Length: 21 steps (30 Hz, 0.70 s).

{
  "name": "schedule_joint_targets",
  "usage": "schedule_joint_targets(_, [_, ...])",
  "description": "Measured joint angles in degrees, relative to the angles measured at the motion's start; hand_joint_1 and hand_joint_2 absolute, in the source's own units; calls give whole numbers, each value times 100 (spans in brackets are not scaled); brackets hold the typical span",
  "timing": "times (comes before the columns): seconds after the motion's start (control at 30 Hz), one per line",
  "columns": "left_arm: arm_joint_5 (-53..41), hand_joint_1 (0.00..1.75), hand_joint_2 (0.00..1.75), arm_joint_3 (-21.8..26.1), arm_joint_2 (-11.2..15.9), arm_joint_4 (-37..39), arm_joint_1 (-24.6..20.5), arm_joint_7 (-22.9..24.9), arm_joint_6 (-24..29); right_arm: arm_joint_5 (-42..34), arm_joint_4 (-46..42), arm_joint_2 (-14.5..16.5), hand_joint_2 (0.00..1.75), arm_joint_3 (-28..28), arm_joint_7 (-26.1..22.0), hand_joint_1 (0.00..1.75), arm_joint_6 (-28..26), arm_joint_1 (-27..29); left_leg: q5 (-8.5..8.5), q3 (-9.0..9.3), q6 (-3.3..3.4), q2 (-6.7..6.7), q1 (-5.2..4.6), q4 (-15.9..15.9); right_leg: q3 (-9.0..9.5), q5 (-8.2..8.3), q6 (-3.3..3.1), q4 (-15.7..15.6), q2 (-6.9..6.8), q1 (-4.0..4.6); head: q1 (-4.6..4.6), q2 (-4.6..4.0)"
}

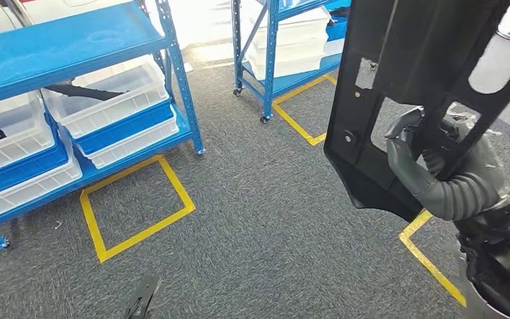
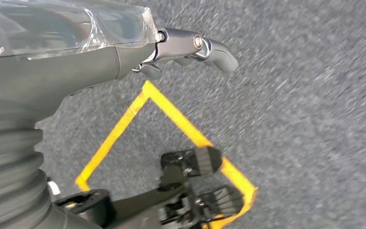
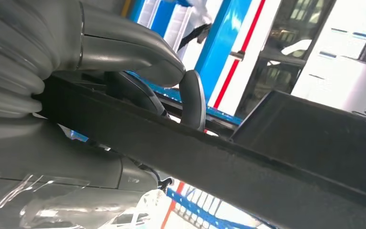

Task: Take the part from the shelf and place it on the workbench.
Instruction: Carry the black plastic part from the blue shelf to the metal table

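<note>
The part is a large black flat panel with cut-out openings (image 1: 398, 73), held upright in front of me at the right of the head view. My right hand (image 1: 431, 169) grips it, with fingers hooked through one opening around a bar of the panel. In the right wrist view the panel's dark edge (image 3: 267, 162) runs across the picture, and my right hand (image 3: 124, 52) wraps over it. My left hand (image 2: 190, 47) hangs over the grey carpet, its thumb stretched out and nothing in it.
A blue shelf (image 1: 73, 40) with white bins (image 1: 106, 93) stands at the left, and one bin holds a dark part. A second blue shelf on wheels (image 1: 272, 46) stands further back. Yellow tape squares (image 1: 139, 206) mark the grey carpet.
</note>
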Motion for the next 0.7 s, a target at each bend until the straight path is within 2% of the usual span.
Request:
schedule_joint_targets(0.03, [-1, 0, 175, 13, 4, 0, 2, 3, -1, 0, -23, -13, 175, -14, 16, 175, 1, 12, 5, 1, 12, 63, 1, -5, -163, -201, 35, 364, -186, -6, 10, 0])
schedule_joint_targets(0.07, [-2, 0, 175, 25, 4, 0, 9, 15, -2, -1, -45, -26, 175, -22, 37, 175, 1, 30, 4, 0, 18, 131, -1, -3, -362, -406, 70, 799, -301, -16, 20, 0])
schedule_joint_targets(0.1, [-3, 0, 175, 34, 4, 0, 16, 33, -3, -2, -60, -33, 175, -25, 58, 175, 4, 53, 3, -1, 18, 197, -2, -2, -537, -546, 100, 1183, -353, -35, 20, 0])
schedule_joint_targets(0.13, [-2, 0, 175, 42, 4, 0, 19, 54, -4, -3, -75, -34, 175, -29, 82, 175, 7, 77, 1, -2, 17, 270, -2, -1, -639, -597, 127, 1413, -385, -58, 20, 0])
schedule_joint_targets(0.17, [0, 0, 175, 50, 3, 0, 19, 75, -4, -3, -90, -39, 175, -38, 105, 175, 9, 90, -3, 1, 12, 333, 2, 1, -611, -530, 147, 1385, -406, -81, 20, 0])
schedule_joint_targets(0.2, [2, 0, 175, 56, 3, 0, 17, 90, -5, -2, -112, -49, 175, -53, 122, 175, 12, 93, -11, 12, -1, 395, 9, 2, -450, -363, 166, 1095, -447, -104, 20, 0])
schedule_joint_targets(0.27, [4, 0, 175, 65, 10, 0, 8, 121, -5, -1, -163, -71, 175, -88, 140, 175, 13, 86, -40, 41, -53, 492, 4, 12, 29, -19, 191, 217, -640, -118, 22, 0])
schedule_joint_targets(0.3, [4, 0, 175, 67, 18, 0, 1, 144, -7, 1, -191, -80, 175, -101, 147, 175, 13, 80, -56, 50, -88, 529, -9, 20, 192, 79, 170, -105, -707, -113, 19, 0])
schedule_joint_targets(0.33, [4, 0, 175, 69, 27, 0, -3, 165, -7, 3, -214, -87, 175, -109, 156, 175, 13, 78, -65, 54, -117, 564, -28, 25, 260, 106, 139, -261, -739, -101, 16, 0])
schedule_joint_targets(0.4, [5, 0, 175, 72, 38, 0, -6, 198, -9, 6, -255, -101, 175, -126, 179, 175, 13, 82, -68, 52, -163, 641, -35, 26, 222, 108, 39, -279, -639, -76, 9, 0])
schedule_joint_targets(0.43, [4, 0, 175, 72, 40, 0, -5, 207, -9, 8, -282, -112, 175, -139, 187, 175, 13, 86, -90, 43, -189, 643, -21, 42, 204, 118, -4, -277, -589, -72, 9, 0])
schedule_joint_targets(0.47, [3, 0, 175, 72, 41, 0, -5, 215, -9, 8, -312, -121, 175, -151, 191, 175, 12, 87, -162, 9, -214, 580, -3, 123, 190, 131, -47, -278, -539, -69, 8, 0])
schedule_joint_targets(0.5, [1, 0, 175, 71, 42, 0, -3, 221, -10, 8, -344, -130, 175, -162, 193, 175, 12, 86, -307, -82, -232, 477, 12, 335, 180, 148, -90, -283, -491, -71, 7, 0])
schedule_joint_targets(0.57, [-11, 0, 175, 70, 44, 0, 11, 236, -11, 26, -383, -133, 175, -173, 199, 175, 12, 102, -728, -435, -232, 240, 11, 1133, 161, 171, -152, -284, -373, -68, 4, 0])
schedule_joint_targets(0.6, [-22, 0, 175, 70, 46, 0, 20, 243, -12, 41, -393, -132, 175, -173, 209, 175, 13, 121, -901, -640, -224, 185, 3, 1575, 150, 181, -177, -283, -310, -58, 3, 0])
schedule_joint_targets(0.63, [-33, 0, 175, 70, 49, 0, 27, 251, -12, 63, -407, -131, 175, -173, 222, 175, 13, 145, -976, -784, -214, 159, -5, 1864, 143, 189, -194, -282, -239, -44, 2, 0])
schedule_joint_targets(0.67, [-49, 0, 175, 70, 50, 0, 30, 256, -13, 88, -430, -131, 175, -174, 235, 175, 13, 170, -944, -833, -195, 144, -16, 1941, 138, 196, -204, -282, -168, -27, 1, 0])
schedule_joint_targets(0.7, [-63, 0, 175, 70, 50, 0, 30, 262, -13, 107, -460, -131, 175, -175, 247, 175, 12, 188, -807, -760, -164, 131, -23, 1763, 137, 203, -212, -282, -101, -8, 1, 0])
